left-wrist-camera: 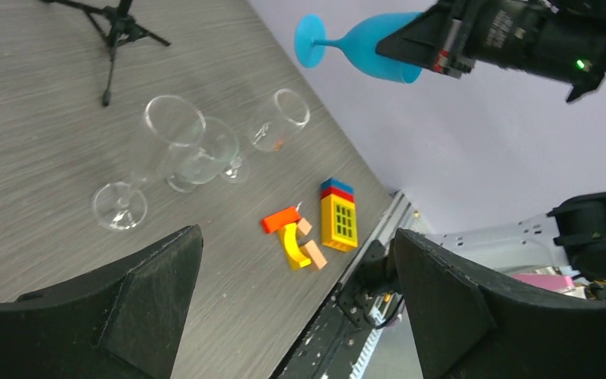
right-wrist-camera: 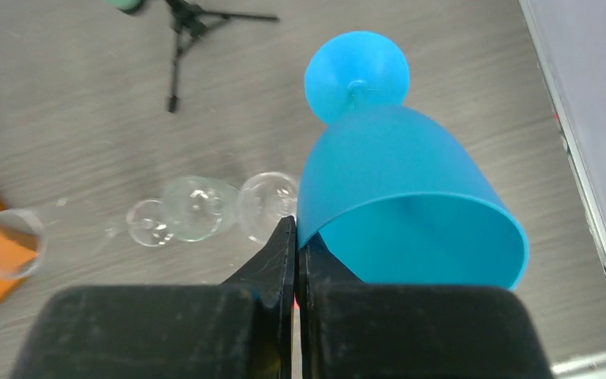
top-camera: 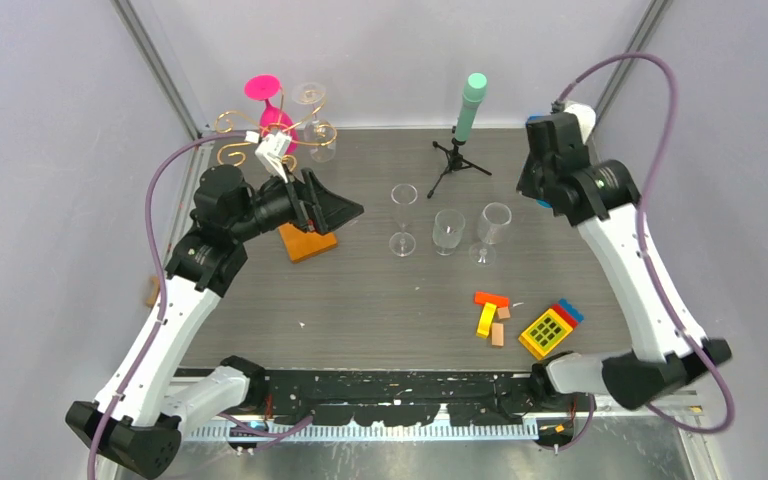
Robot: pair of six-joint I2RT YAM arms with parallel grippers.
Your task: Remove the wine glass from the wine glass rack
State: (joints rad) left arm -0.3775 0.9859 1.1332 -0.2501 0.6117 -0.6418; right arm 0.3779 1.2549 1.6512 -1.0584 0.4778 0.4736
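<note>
1. The table (top-camera: 380,330) carries the rack (top-camera: 232,122) at its far-left corner. It is a set of gold wire scrolls on a thin stem above an orange base (top-camera: 310,245).
2. The left arm reaches toward that corner and is plainly the nearer one. The right arm is raised well apart at the far right.
3. Two glasses hang on the rack, foot up and bowl down: a pink glass (top-camera: 265,90) on the left and a clear glass (top-camera: 322,148) on the right. Their long axes run roughly upright, the pink one a little tilted.
4. A blue glass (right-wrist-camera: 394,181) is off the rack and in the air. The right gripper (right-wrist-camera: 296,237) has its fingers pressed together on the bowl's rim, with the stem pointing away from the wrist.
5. The left gripper (left-wrist-camera: 296,235) has its fingers spread wide with nothing between them. It sits over the orange base, on the near side of the scrolls, and faces the table's middle, where three loose glasses (top-camera: 448,232) stand.
6. So the hung glasses lie behind and above these fingers, not ahead of them. As I judge it, taking another would mean turning back toward the rack and closing on a stem or bowl from the side.
</note>
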